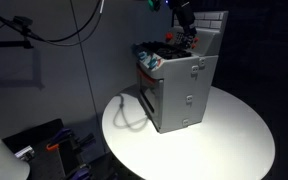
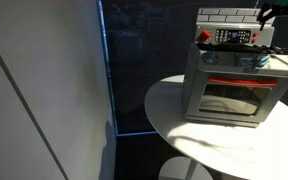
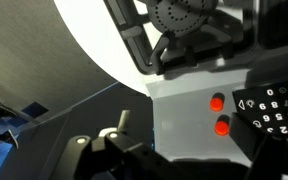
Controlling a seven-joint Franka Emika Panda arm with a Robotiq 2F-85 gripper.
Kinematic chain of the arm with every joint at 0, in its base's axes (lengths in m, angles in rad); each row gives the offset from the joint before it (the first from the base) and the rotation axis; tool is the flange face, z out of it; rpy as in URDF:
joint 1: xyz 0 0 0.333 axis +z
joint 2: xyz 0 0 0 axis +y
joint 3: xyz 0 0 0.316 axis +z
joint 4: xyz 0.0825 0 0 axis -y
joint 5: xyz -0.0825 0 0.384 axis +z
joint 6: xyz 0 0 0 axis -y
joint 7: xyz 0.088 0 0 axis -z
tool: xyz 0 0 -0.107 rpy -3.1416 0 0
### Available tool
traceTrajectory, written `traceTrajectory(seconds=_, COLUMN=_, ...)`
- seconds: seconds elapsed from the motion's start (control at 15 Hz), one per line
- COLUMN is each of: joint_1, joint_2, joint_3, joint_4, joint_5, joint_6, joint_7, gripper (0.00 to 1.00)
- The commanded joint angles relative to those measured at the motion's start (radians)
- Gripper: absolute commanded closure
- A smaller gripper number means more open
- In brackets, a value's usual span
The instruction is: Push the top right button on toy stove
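The toy stove (image 1: 179, 85) stands on a round white table (image 1: 234, 140). It is grey with a white brick back wall and also shows in an exterior view (image 2: 234, 75). My gripper (image 1: 187, 25) hangs just above the stove's top, near the back wall; it also shows at the frame's upper right (image 2: 279, 14). In the wrist view the gripper (image 3: 184, 165) shows as two dark fingers at the bottom and is open and empty. Close ahead are two red buttons (image 3: 216, 102) (image 3: 222, 126), a black keypad (image 3: 274, 105) and a black burner (image 3: 179, 15).
Black burner grates (image 1: 149, 58) lie on the cooktop. A cable's shadow loops on the table beside the stove. A dark wall panel (image 2: 44, 90) stands nearby. Equipment (image 1: 34, 150) sits low beside the table.
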Motion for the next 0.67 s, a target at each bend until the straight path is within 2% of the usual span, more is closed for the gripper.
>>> traceTrajectory(seconds=0.0, joint_1=0.026, joint_2=0.063, joint_3=-0.032, joint_4=0.088, joint_5=0.010, joint_6=-0.024, joint_7=0.011, gripper=0.00)
traceTrajectory(seconds=0.6, joint_1=0.047, joint_2=0.103, joint_3=-0.062, joint_4=0.128, joint_5=0.037, joint_6=-0.037, joint_7=0.011, gripper=0.00)
